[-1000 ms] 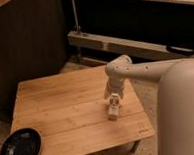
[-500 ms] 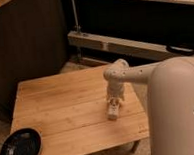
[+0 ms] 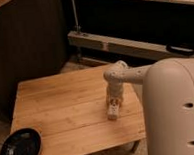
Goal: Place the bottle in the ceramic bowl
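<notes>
Arm has leaned in further; claw at bottle, grip cannot be told; ceramic bowl well apart

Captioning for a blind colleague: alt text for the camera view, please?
A robot's gripper is down on a small pale bottle near the right end of a wooden table. A black bowl sits far off by the table's front-left corner.
</notes>
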Available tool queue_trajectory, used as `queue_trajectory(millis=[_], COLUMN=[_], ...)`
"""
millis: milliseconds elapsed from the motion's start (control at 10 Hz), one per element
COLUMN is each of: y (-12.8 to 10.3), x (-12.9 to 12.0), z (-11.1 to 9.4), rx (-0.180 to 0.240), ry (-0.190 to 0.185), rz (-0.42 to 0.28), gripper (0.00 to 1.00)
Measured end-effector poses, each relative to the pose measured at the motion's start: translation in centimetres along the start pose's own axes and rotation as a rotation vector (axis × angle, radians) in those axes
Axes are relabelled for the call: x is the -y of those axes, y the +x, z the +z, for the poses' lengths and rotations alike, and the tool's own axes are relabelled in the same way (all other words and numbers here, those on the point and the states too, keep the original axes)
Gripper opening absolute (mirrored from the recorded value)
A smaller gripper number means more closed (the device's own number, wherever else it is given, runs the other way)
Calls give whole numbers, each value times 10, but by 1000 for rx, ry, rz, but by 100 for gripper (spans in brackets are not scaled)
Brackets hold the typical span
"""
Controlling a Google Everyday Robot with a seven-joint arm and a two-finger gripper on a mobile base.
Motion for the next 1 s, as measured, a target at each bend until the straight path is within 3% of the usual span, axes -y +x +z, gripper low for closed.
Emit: queue_trajectory(millis=[400, 500, 800, 1000], y=[10, 13, 35, 67], x=[-55, -63, -113, -156], z=[-15, -19, -37, -49], rx=[44, 51, 84, 99], ry=[9, 10, -29, -67], rz=[-131, -159, -294, -401], gripper=[7, 2, 0, 0])
